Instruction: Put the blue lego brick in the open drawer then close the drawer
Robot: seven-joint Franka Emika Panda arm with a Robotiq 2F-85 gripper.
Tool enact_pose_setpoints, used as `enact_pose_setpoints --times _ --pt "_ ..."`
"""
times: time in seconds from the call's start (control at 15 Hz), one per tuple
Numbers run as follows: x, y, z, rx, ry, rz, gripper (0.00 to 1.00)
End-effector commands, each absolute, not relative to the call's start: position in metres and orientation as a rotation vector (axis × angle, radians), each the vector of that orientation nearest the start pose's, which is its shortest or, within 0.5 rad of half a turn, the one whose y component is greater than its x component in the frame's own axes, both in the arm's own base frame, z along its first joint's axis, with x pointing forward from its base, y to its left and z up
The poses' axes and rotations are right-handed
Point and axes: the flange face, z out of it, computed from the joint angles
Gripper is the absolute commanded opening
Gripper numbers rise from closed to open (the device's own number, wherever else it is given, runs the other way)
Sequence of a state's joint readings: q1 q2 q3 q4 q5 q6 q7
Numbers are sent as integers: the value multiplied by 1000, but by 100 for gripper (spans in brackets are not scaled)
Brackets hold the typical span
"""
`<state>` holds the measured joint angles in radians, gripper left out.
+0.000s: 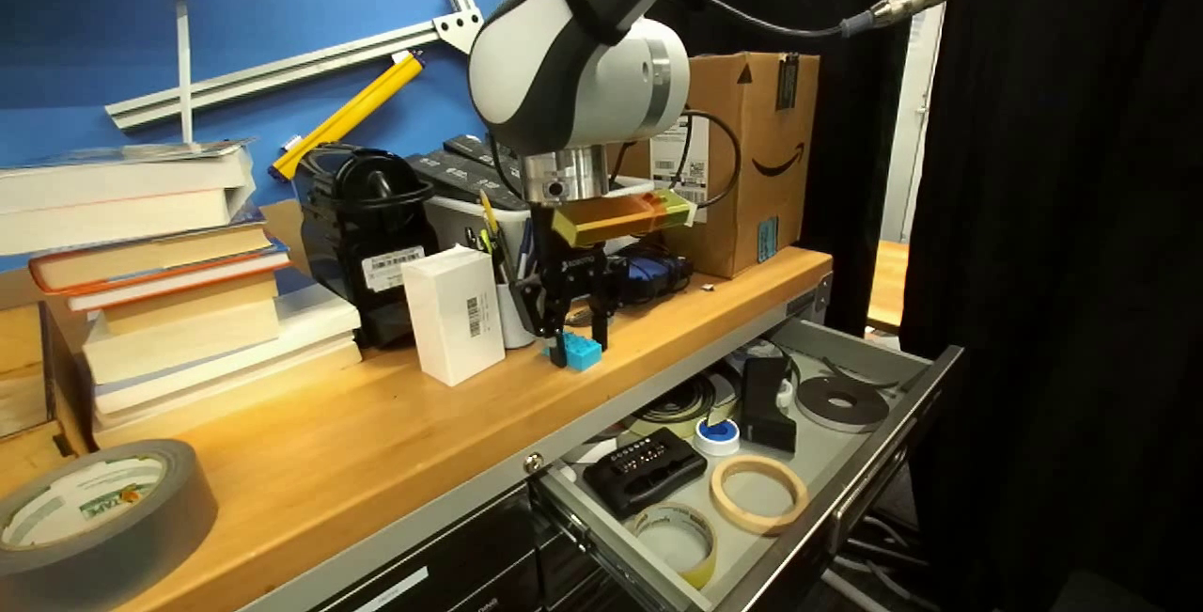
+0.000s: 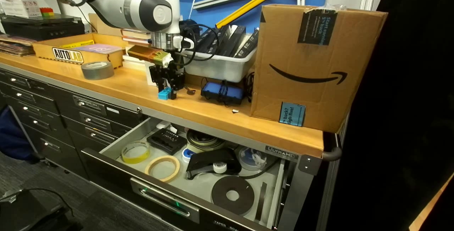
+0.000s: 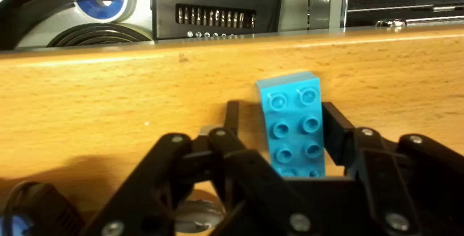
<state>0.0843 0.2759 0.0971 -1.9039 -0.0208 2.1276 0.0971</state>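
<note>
The blue lego brick [image 1: 585, 353] lies on the wooden bench top, near its front edge; it also shows in an exterior view [image 2: 164, 94] and in the wrist view [image 3: 295, 127], studs facing the camera. My gripper [image 3: 279, 123] is open and low over the bench with its fingers on either side of the brick. In the wrist view the right finger is against or very near the brick, and a gap shows at the left finger. The open drawer [image 1: 822, 462] is pulled out below the bench edge; its dark front with silver handle shows in an exterior view [image 2: 117, 169].
The drawer holds a black bit set [image 2: 166, 140], tape rolls and a black dispenser [image 2: 212, 161]. A white box [image 1: 456, 316] and pen cup stand beside the gripper. A dark-blue object with cables [image 2: 222, 92] and a cardboard box [image 2: 312, 67] stand along the bench.
</note>
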Motion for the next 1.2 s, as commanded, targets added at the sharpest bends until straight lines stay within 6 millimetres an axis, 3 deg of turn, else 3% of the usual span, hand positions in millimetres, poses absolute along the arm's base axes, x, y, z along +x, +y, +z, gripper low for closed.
enact_pose_setpoints --times 0.0,0.13,0.47,0.67,0.8,0.87,0.93,1.07,1.13 --pt "591 99 370 -3145 -98 55 27" --pt "572 86 373 -3153 -71 82 11" --pt "494 34 349 -3135 17 261 13" --pt "465 11 318 -3088 108 342 13" --pt "457 6 292 -3066 169 390 14" --pt "454 6 283 -3056 185 409 26" --pt "451 4 281 -3044 204 401 61" --pt "441 -2 283 -3031 224 400 66" --pt "433 -8 283 -3050 191 460 75"
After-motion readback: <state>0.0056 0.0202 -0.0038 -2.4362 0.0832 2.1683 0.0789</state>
